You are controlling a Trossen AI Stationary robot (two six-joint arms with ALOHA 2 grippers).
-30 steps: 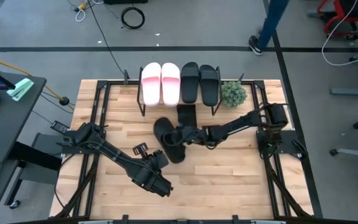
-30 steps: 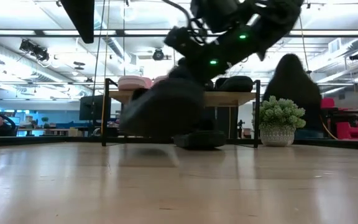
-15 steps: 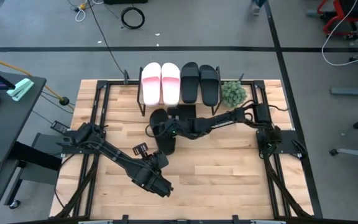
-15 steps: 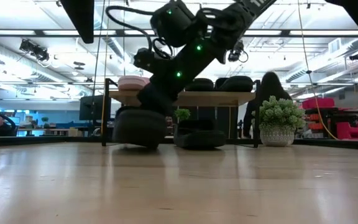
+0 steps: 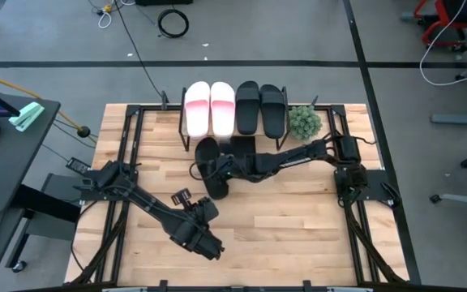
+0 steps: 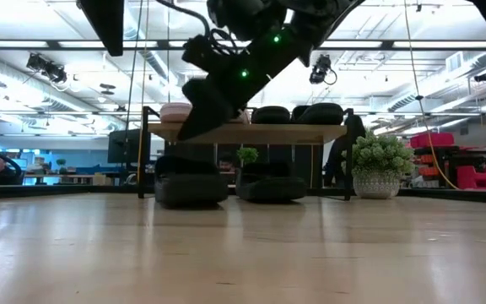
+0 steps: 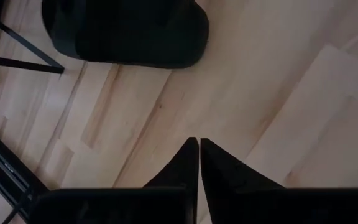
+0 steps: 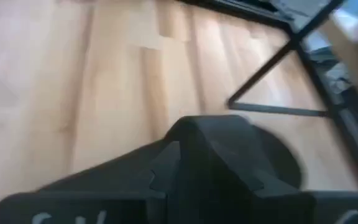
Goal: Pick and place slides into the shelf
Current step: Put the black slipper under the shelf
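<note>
Two pink slides [image 5: 209, 108] and two black slides [image 5: 260, 109] lie side by side on top of the shelf [image 6: 310, 133]. Under its board a black slide [image 6: 268, 187] rests sole-down on the table. Beside it, toward the table's left, another black slide [image 6: 191, 187] also lies flat, just in front of the shelf's near edge [image 5: 207, 158]. My right gripper [image 6: 184, 135] hangs slanting just above this slide, open and clear of it. My left gripper [image 5: 209, 247] waits shut over the table's near part, holding nothing.
A small potted plant [image 5: 304, 122] stands at the shelf's right end. The shelf's thin black legs [image 6: 144, 152] rise left of the newly laid slide. Bare wooden table [image 5: 298, 219] stretches between the shelf and the near edge.
My right gripper has carried the black slide toward the far edge and the table's left. The slide was lifted and tilted; now it lies flat on the table at the shelf's near edge. The gripper has let go and hangs a little above it.
</note>
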